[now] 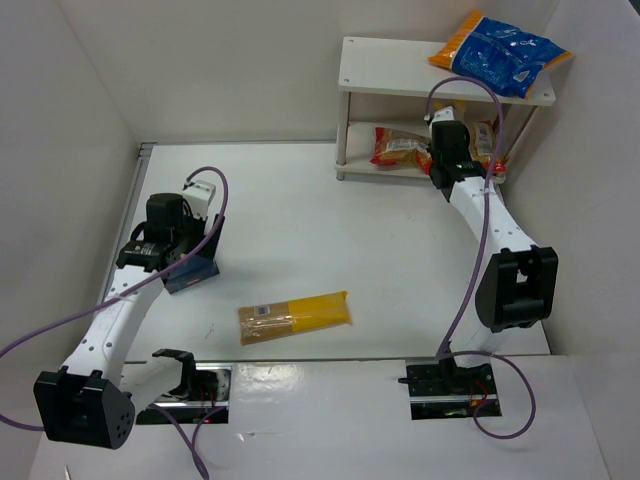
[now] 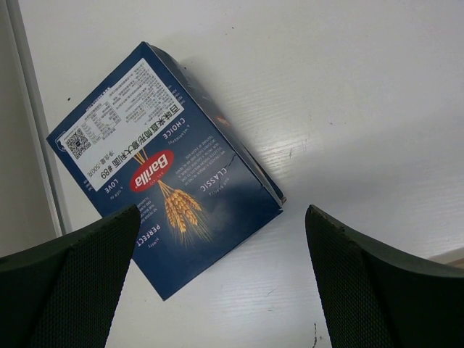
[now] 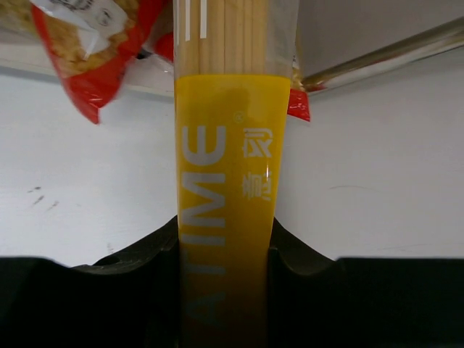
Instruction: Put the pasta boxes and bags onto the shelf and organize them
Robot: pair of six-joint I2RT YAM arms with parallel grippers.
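Jaws: left gripper (image 2: 221,217) wide above blue carton (image 2: 163,174); right gripper (image 3: 225,250) tight on yellow packet (image 3: 226,145), ends cropped.

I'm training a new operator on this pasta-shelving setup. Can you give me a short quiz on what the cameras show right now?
1. True or false: the left gripper hangs open over the dark-blue carton.
2. What lies on the top board of the shelf? A) the dark-blue carton; B) the blue-and-orange bag; C) nothing.
3. In a few words: what is the right gripper shut on?

Key
1. True.
2. B.
3. A yellow spaghetti packet, with its clear end pointing toward the shelf's lower tier.
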